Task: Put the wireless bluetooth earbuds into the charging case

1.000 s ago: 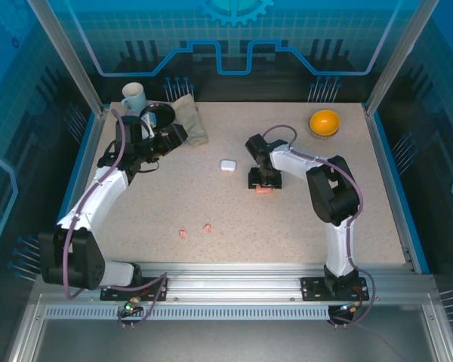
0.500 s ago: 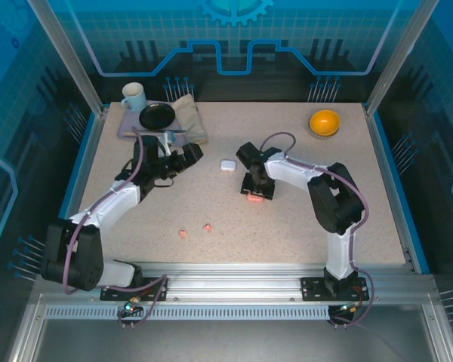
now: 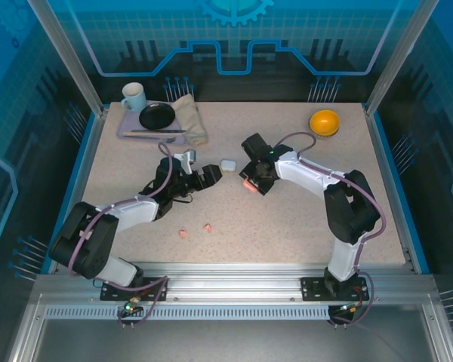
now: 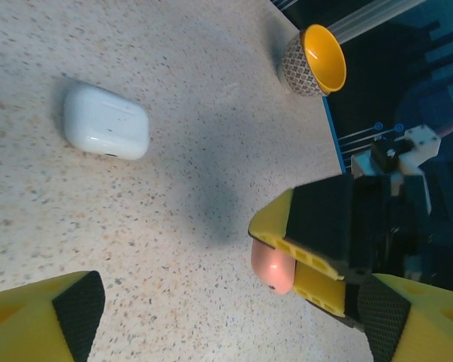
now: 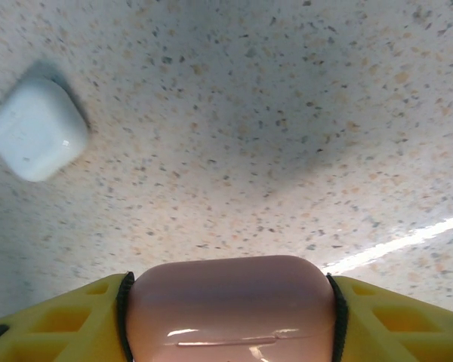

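Observation:
A salmon-pink charging case (image 5: 230, 305) is clamped between the yellow fingers of my right gripper (image 3: 251, 183), shut on it just above the table's middle. The left wrist view catches that same pink case (image 4: 273, 270) poking out of the right fingers. A closed white charging case (image 3: 228, 164) lies on the table between the two grippers, apart from both. My left gripper (image 3: 211, 176) is open and holds nothing, its fingertips (image 4: 75, 302) spread wide just left of the white case (image 4: 106, 122). Two tiny pink earbuds (image 3: 183, 234) (image 3: 208, 227) lie loose nearer the front.
An orange bowl (image 3: 325, 122) stands at the back right. At the back left sit a pale mug (image 3: 134, 96), a black plate (image 3: 157, 115) on a purple tray (image 3: 128, 130) and a folded cloth (image 3: 190, 119). Metal rails border the table.
My left arm has swung from the back-left tray down to the middle, beside the white case. The right gripper has carried the pink case a little left and back.

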